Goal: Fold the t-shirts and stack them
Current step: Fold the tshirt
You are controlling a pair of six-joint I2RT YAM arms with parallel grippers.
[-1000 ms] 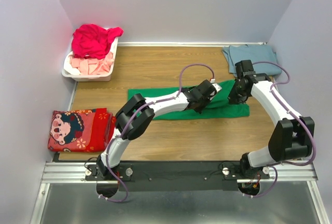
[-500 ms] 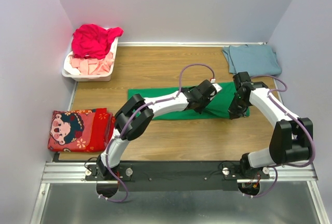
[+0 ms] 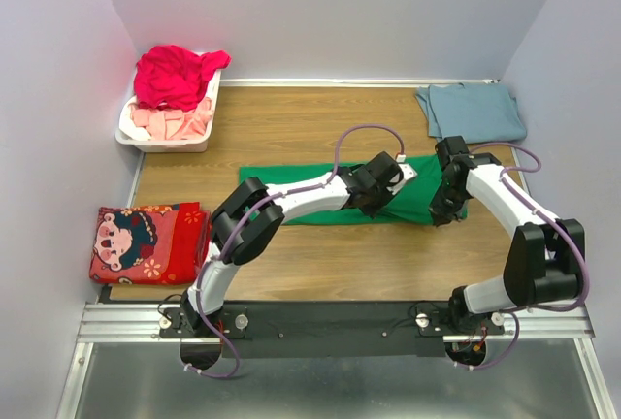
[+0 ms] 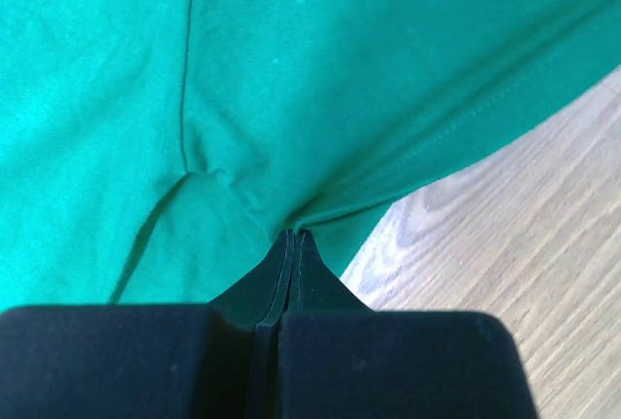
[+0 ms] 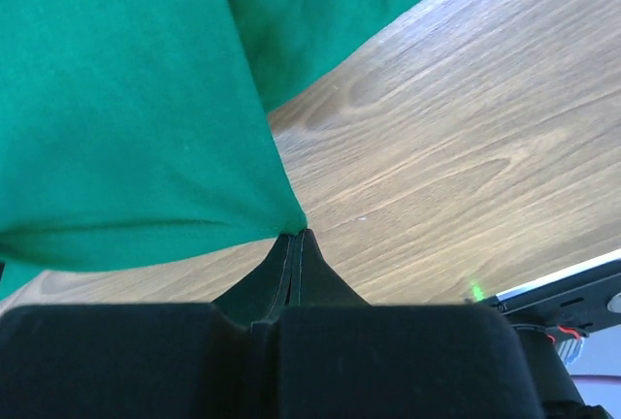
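Observation:
A bright green t-shirt (image 3: pixel 291 191) lies spread across the middle of the wooden table. My left gripper (image 3: pixel 367 202) is shut on a fold of the green fabric (image 4: pixel 340 70) near its hem, in the shirt's right half. Shut as well, my right gripper (image 3: pixel 445 216) pinches a corner of the green cloth (image 5: pixel 116 99) at the shirt's right end, just above the wood. A folded dusty blue-grey t-shirt (image 3: pixel 473 109) rests at the back right. A magenta-red t-shirt (image 3: pixel 175 72) and a pale pink one (image 3: pixel 170 123) are heaped in the basket.
The white plastic basket (image 3: pixel 131 138) stands at the back left. A folded red cloth with a cartoon print (image 3: pixel 150 242) lies at the near left. Walls close the table on three sides; the arms' rail (image 3: pixel 330 320) runs along the near edge.
My right gripper has moved toward the near edge, drawing the green shirt's right end with it. The left gripper has shifted slightly nearer, still holding fabric.

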